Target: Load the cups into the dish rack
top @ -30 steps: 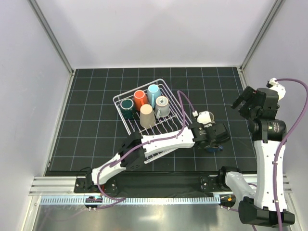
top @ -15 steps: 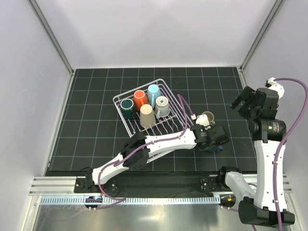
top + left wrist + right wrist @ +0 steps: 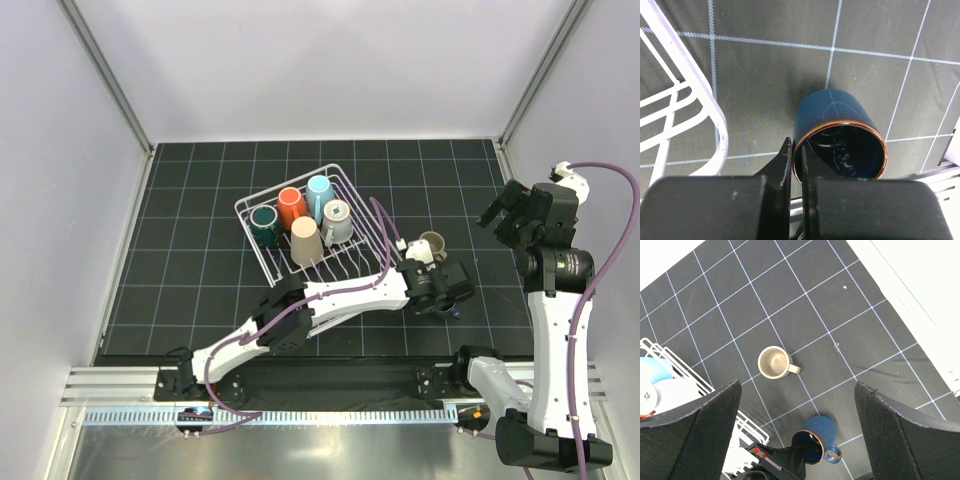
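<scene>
A navy mug [image 3: 832, 112] is tipped over on the black mat, its mouth facing my left gripper [image 3: 796, 160]. That gripper is shut on the mug's rim, one finger inside the mouth and one outside. From above, the left gripper [image 3: 447, 298] covers most of the navy mug [image 3: 819, 436]. A small olive-beige cup [image 3: 432, 243] stands upright on the mat beside the dish rack [image 3: 290, 185]. In the rack are dark teal [image 3: 265, 222], orange [image 3: 292, 205], light blue [image 3: 320, 189] and grey-white [image 3: 337, 220] cups and a beige tumbler [image 3: 305, 241]. My right gripper [image 3: 797, 385] hangs open, high above both loose cups.
The rack's white wire corner [image 3: 715, 125] is just left of the held mug. The mat's near edge and the metal rail [image 3: 330, 400] lie close behind the left gripper. White walls enclose the mat on the left, back and right.
My left gripper has shut on the navy mug's rim. The left wrist has shifted slightly left and nearer. The right arm has not moved.
</scene>
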Robot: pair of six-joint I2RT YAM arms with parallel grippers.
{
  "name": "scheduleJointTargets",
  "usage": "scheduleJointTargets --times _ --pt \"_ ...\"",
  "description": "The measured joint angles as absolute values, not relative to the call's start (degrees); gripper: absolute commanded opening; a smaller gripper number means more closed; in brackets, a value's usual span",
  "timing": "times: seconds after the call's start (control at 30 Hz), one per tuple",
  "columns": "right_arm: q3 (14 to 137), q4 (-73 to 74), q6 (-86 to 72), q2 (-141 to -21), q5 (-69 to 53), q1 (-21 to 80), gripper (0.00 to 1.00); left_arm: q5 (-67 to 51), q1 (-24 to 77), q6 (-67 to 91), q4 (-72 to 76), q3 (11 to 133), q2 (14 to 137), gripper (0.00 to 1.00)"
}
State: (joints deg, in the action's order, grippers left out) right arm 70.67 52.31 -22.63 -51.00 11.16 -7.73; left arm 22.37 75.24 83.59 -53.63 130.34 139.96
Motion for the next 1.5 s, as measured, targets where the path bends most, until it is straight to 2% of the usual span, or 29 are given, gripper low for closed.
scheduleJointTargets --times 0.57,0.87,1.03,1.3,1.5 --pt "70.06 52.36 -21.52 -49.08 6.22 -7.73 0.93 25.80 76.44 78.87 -56.03 128.92 137.91 0.00" --pt "70.08 52.40 -20.64 -47.88 0.32 -7.73 0.93 28.40 78.70 74.11 -58.57 125.36 129.95 0.00" --pt "70.04 52.29 -19.55 -47.70 -9.82 -7.73 0.93 29.19 80.14 68.40 -55.27 114.45 117.49 0.00" --pt "67.88 49.21 -20.43 -46.17 -30.15 -7.70 0.93 29.17 80.58 61.19 -39.46 80.62 84.23 0.00" --pt "62.61 43.57 -25.91 -45.21 -40.62 -5.82 0.93 29.39 80.51 56.10 -31.66 65.71 65.01 0.00"
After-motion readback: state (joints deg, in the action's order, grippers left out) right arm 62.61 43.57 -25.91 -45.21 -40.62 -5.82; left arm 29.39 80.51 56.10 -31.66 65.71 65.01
